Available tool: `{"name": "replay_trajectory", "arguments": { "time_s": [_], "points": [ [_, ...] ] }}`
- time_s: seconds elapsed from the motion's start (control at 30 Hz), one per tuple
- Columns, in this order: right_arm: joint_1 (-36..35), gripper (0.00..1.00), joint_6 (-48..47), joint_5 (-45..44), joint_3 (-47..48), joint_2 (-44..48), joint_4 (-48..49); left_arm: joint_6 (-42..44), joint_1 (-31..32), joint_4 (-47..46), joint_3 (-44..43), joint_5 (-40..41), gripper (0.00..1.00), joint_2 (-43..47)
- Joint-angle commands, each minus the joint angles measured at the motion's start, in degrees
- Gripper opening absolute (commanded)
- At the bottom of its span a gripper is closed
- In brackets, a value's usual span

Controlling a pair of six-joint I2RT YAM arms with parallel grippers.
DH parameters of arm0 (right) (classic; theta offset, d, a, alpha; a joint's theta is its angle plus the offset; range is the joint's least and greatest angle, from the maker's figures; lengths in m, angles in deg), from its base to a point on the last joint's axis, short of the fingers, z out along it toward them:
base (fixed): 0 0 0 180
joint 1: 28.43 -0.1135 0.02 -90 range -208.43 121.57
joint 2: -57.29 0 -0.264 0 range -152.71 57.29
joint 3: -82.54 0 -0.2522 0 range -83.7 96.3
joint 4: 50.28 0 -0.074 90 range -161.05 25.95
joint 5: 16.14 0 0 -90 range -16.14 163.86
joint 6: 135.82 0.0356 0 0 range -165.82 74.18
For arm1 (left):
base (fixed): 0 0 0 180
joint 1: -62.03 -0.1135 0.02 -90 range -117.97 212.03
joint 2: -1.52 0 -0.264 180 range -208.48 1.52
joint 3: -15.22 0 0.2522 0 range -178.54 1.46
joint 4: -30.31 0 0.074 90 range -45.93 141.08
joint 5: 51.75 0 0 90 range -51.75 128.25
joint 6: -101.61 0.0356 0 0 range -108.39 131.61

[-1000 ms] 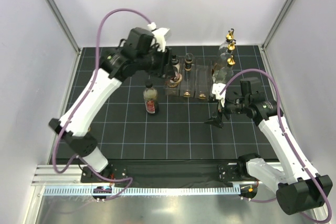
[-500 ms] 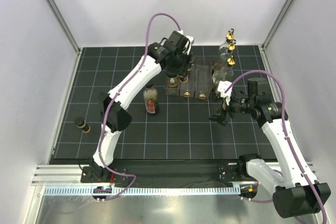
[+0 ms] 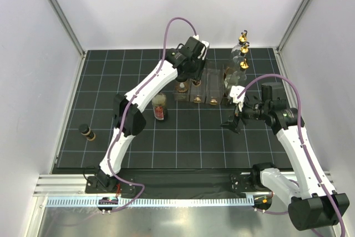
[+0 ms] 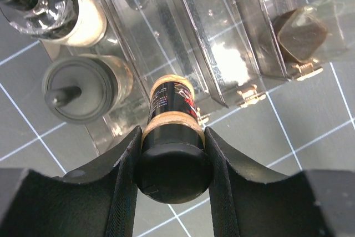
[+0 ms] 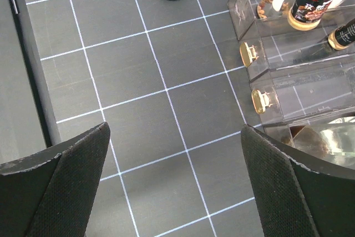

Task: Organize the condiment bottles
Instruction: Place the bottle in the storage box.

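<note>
My left pincer (image 4: 172,137) is clamped on a short black-capped brown bottle (image 4: 173,173), held above the clear rack (image 4: 222,70). My right pincer (image 5: 175,127) gapes wide, holding nothing, over the desk (image 5: 138,70) just before the rack. A red-labelled bottle (image 3: 160,106) stands near the rack's left end.

Two bottles are left of the rack (image 3: 214,85).
</note>
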Motion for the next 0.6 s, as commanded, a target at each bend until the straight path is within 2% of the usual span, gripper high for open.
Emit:
{"name": "replay_trajectory", "arguments": {
  "time_s": [0.0,0.57],
  "points": [
    [0.22,1.00,-1.27,1.19,0.60,0.04,0.61,2.24,0.54,-4.31,-2.83,2.64,0.01,-1.10],
    [0.30,1.00,-1.53,1.54,0.51,-0.31,0.35,3.48,0.54,-5.10,-3.27,1.68,0.07,-6.81]
  ]
}}
